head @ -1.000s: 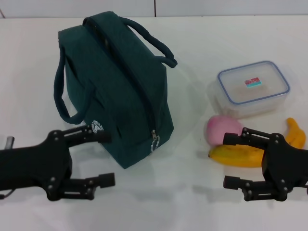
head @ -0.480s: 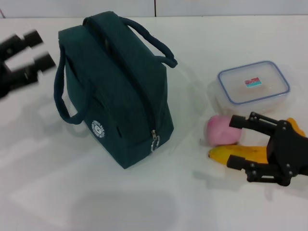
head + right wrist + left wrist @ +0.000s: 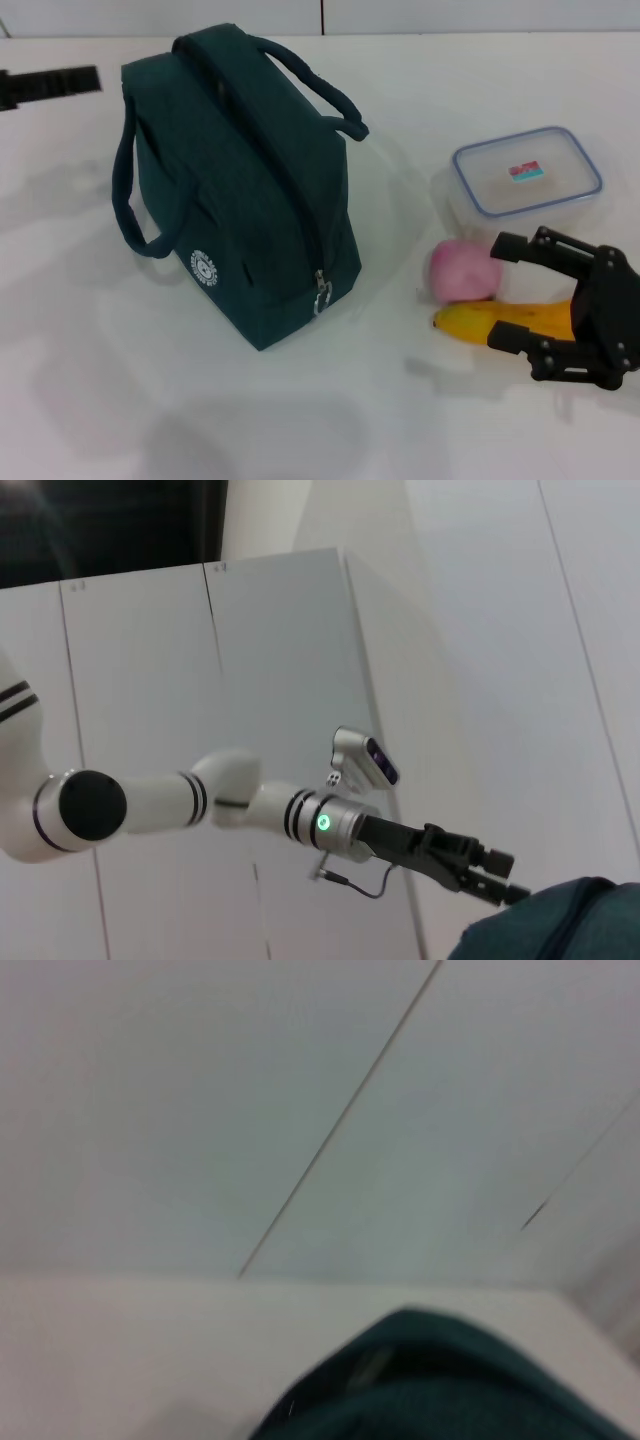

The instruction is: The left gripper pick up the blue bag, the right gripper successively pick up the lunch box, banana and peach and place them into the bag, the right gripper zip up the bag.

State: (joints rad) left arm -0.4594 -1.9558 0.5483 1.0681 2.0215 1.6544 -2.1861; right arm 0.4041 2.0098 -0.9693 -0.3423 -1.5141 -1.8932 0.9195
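Observation:
The blue bag (image 3: 240, 190) stands zipped on the white table, its handles up and its zipper pull (image 3: 322, 292) at the near end. It also shows in the left wrist view (image 3: 440, 1380) and the right wrist view (image 3: 560, 925). My left gripper (image 3: 50, 85) hovers at the far left, beyond the bag's left handle. In the right wrist view its two fingers (image 3: 505, 875) stand apart, holding nothing. The lunch box (image 3: 525, 180) sits at the right, with the peach (image 3: 463, 270) and banana (image 3: 500, 322) in front of it. My right gripper (image 3: 505, 292) is open just right of the peach, over the banana.
The table's far edge meets a pale wall behind the bag. Bare white tabletop lies in front of the bag and between the bag and the fruit.
My left gripper has swung from the near left, beside the bag's logo, up to the far left edge. The right gripper has shifted a little to the right over the banana.

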